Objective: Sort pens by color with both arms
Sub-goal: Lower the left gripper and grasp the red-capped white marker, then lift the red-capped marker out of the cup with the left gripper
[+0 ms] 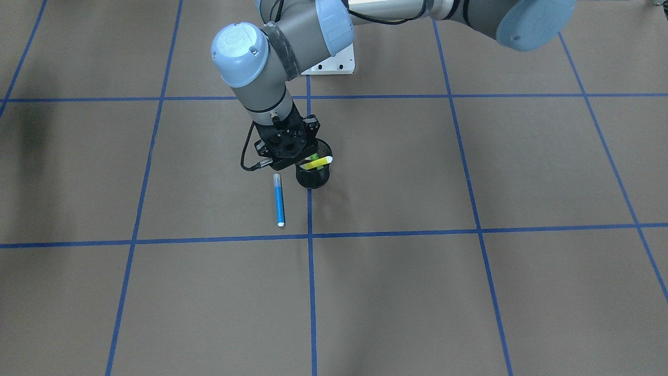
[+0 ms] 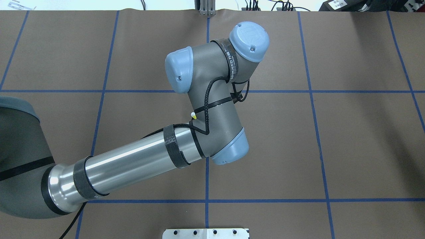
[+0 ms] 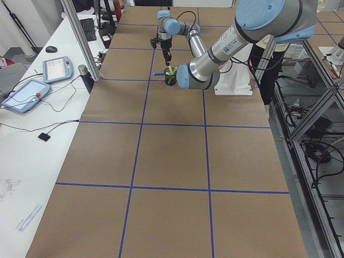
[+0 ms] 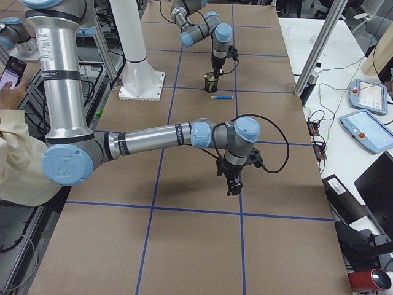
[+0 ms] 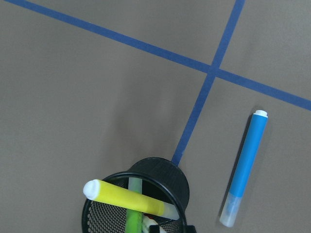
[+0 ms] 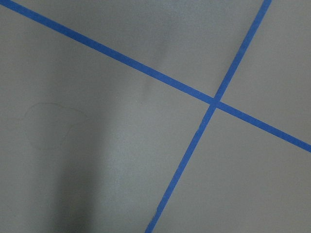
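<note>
**Left gripper** (image 1: 298,155): it points down directly above the black mesh cup (image 1: 314,180). In the front-facing view its fingers are hidden under the gripper body, and the wrist view shows just their tips at its bottom edge. I cannot tell whether the jaws are spread or closed.

**Yellow pen** (image 1: 319,163): it leans in the cup, with the white-tipped end raised over the rim and the other end running in under the left gripper. I cannot tell whether the pen touches the jaws.

**Green pen** (image 5: 135,222): it stands in the same cup, below the yellow pen.

**Blue pen** (image 1: 279,201): it lies flat on the brown table (image 1: 469,156), outside the jaws and off to one side of them. It is near the cup on the robot's right side and does not touch it. It runs roughly parallel to the blue tape line (image 1: 310,209) on which the cup stands. The clear-capped end points toward the robot.

**Right gripper** (image 4: 234,186): it hangs pointing down over the table, well apart from the cup and from every pen, toward the robot's right end. Only the side cameras show it, so I cannot tell how its jaws stand. Its wrist view shows brown surface and a crossing of two tape lines.

**Left arm** (image 2: 132,156): it enters from the left of the overhead view. Its wrist covers the cup there, and of the yellow pen only the white tip shows beside it.
</note>
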Robot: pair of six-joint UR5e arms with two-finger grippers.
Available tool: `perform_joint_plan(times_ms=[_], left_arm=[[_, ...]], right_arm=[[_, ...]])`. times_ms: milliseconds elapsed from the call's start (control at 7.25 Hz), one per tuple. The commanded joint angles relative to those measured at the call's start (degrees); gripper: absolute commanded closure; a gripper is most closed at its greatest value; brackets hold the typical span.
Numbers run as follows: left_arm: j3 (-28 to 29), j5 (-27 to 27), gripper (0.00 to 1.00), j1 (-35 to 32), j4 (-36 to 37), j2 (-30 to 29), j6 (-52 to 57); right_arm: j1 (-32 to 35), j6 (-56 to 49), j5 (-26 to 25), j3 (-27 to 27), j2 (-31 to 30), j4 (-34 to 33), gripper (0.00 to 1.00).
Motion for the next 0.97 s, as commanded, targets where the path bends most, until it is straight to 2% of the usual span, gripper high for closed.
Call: perform_joint_plan(times_ms=[0, 552, 828], left_arm=[[-4.5, -0.1, 1.00, -0.6, 6.0, -0.1, 4.5], [-6.6, -0.6, 1.00, -4.8, 8.5, -2.1, 7.4], [-6.5, -4.3, 1.00, -8.6, 8.5, -3.0, 7.9]], right_arm=[[0.0, 0.0, 0.0, 0.0, 0.1, -0.2, 0.01], [0.0, 0.0, 0.8, 0.0, 0.1, -0.2, 0.01], [0.0, 0.0, 0.8, 0.0, 0.1, -0.2, 0.01]])
